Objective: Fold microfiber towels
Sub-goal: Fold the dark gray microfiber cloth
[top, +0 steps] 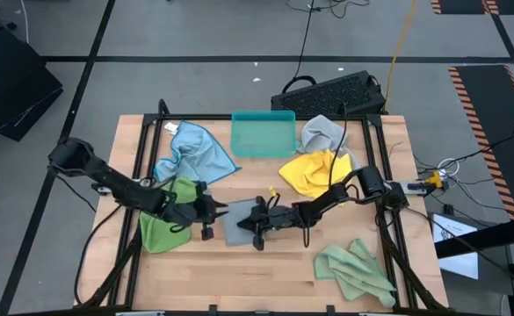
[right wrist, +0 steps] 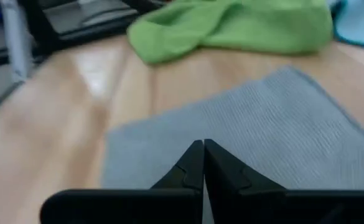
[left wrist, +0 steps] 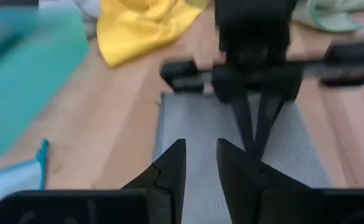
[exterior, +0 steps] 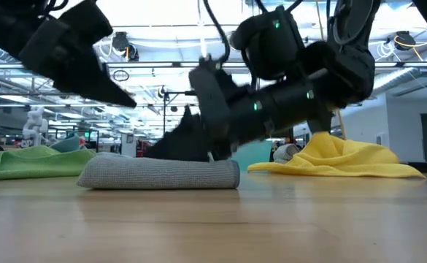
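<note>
High view first: the grey towel point(top: 239, 224) lies folded on the table point(top: 265, 272) near its middle, directly between the two grippers, which face each other across it. The left gripper point(top: 211, 211) comes in from the bright green towel point(top: 164, 219) side and sits at the grey towel's near edge; the right gripper point(top: 258, 219) reaches from the yellow towel point(top: 314, 171) side and hangs right over the cloth, so it looks to me the closer of the two. From the right wrist view its fingers are pressed tight together with the tips poised above the grey weave, nothing between them. In the left wrist view the left gripper's fingers stand a little apart, a narrow gap showing grey cloth behind, and I see no fabric caught in them. From the low view the grey towel reads as a flat, doubled slab, its long axis running across the table from one arm toward the other, with a rolled edge at the end toward the yellow towel. I'd judge the next fold wants a short edge carried along that axis. The light blue towel point(top: 195, 149), the second grey towel point(top: 322, 132), the pale green towel point(top: 353, 268) and the teal tray point(top: 263, 133) lie well apart from all this.
</note>
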`<action>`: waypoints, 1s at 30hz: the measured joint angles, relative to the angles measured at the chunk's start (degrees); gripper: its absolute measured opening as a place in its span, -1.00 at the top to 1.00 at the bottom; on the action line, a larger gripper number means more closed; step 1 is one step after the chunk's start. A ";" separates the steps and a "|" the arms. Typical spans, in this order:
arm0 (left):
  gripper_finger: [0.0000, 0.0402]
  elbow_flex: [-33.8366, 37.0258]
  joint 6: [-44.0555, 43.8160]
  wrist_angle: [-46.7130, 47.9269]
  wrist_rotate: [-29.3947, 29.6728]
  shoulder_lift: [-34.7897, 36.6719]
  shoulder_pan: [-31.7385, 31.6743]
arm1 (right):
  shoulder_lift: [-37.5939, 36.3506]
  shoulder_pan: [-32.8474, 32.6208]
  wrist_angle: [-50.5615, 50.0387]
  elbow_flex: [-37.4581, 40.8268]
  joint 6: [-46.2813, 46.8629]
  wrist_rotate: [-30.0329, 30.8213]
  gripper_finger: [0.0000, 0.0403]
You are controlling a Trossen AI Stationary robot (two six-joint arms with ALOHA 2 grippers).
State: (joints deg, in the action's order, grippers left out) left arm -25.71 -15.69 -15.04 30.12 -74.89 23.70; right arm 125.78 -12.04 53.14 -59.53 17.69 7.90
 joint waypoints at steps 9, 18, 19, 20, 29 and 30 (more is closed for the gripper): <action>0.54 0.00 -5.68 -5.45 1.48 -11.71 1.29 | -4.70 0.39 0.24 -0.09 -5.87 -0.10 0.98; 0.54 0.00 -11.69 -5.83 2.15 -19.89 1.10 | -2.96 4.10 -5.51 0.02 -5.90 1.14 0.98; 0.54 0.00 -11.87 -5.87 2.27 -20.00 1.12 | -2.64 4.47 -6.28 0.00 -5.31 1.07 0.98; 0.54 0.00 -11.86 -5.87 2.28 -20.00 1.12 | -2.32 4.73 -7.01 0.00 -4.88 1.05 0.98; 0.54 0.11 -8.85 -4.96 1.78 -16.60 1.08 | 0.58 5.39 -7.36 0.11 -0.61 1.03 0.98; 0.54 0.11 -8.44 -5.22 1.45 -15.74 1.08 | 0.41 5.39 -7.36 0.13 -0.61 0.96 0.98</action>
State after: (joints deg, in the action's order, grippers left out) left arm -25.61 -24.13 -20.25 31.57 -90.63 24.77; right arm 126.19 -6.66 45.78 -59.40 17.08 8.86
